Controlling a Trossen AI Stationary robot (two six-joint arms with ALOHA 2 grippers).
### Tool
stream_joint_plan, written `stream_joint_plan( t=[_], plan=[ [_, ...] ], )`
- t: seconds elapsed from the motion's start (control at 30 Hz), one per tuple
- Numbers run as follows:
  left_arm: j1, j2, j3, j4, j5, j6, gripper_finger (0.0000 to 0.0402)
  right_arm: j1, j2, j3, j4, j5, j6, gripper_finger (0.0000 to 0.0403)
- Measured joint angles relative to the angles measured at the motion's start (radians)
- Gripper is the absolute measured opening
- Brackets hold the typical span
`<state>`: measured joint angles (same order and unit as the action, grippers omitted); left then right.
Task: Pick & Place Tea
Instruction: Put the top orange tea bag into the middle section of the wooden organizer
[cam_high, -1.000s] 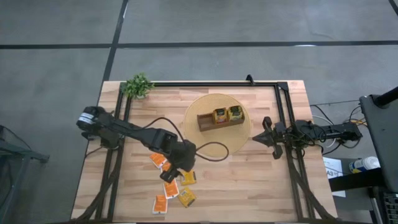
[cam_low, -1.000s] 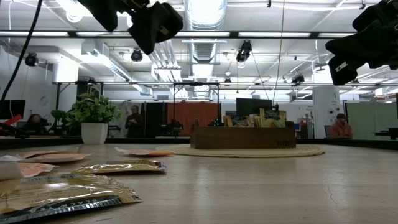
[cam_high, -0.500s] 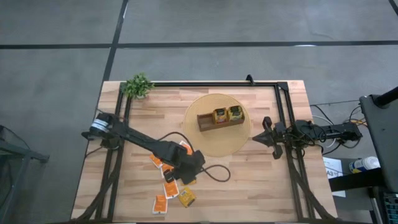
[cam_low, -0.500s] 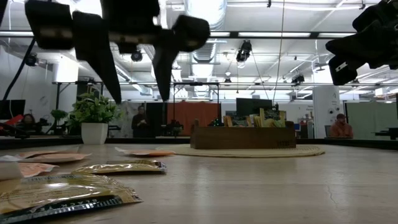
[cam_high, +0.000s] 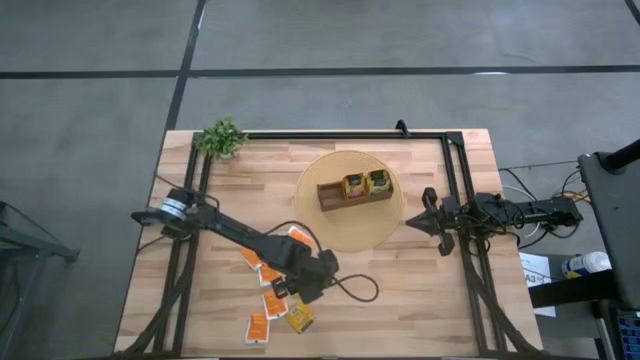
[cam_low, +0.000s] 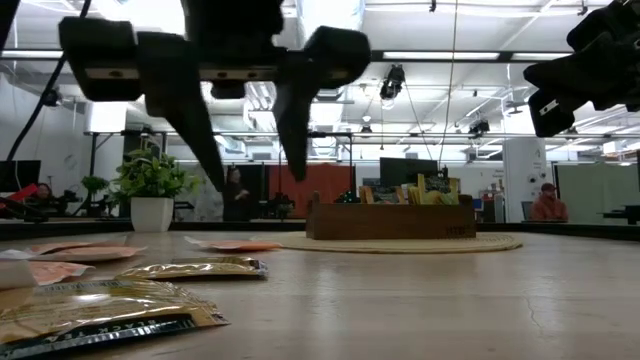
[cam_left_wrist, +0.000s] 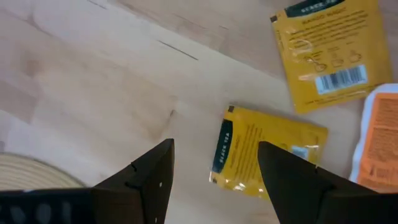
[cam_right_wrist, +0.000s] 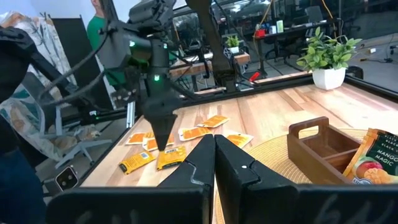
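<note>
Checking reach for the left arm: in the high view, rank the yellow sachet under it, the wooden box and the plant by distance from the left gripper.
1. Yellow sachet, just below the left gripper.
2. Wooden box, on the round mat.
3. Plant, far table corner.

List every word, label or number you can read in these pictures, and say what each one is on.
"MANGO": on the sachet standing in the wooden box, right wrist view.
Dark strip on the nearest yellow sachet, low view: "BLACK TEA".
Both yellow sachets in the left wrist view: "BLACK TEA" on the lower one's dark strip; barcode and fine print too blurred to read.
Nothing else is legible.
</note>
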<state>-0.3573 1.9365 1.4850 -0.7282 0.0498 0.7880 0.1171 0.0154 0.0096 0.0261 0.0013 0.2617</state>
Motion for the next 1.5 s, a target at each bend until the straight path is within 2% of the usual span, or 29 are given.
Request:
stream_joint_plan(
  t=[0.2,0.4,1.13,1.5],
  plan=[
    [0.009,0.100,0.102,-0.066,0.000,-0.012,0.0225,0.000,0.000,0.000,0.000,0.000,0.000,0.0008],
    [0.016,0.175,0.112,-0.106,-0.015,-0.033,0.0225,0.000,0.000,0.000,0.000,0.000,0.000,0.0008],
    [0.018,0.133,0.131,-0.243,-0.044,-0.149,0.0225,0.000,0.000,0.000,0.000,0.000,0.000,0.0008],
    [0.017,0.130,0.075,-0.206,-0.043,-0.142,0.0225,0.000,0.000,0.000,0.000,0.000,0.000,0.0008]
  ],
)
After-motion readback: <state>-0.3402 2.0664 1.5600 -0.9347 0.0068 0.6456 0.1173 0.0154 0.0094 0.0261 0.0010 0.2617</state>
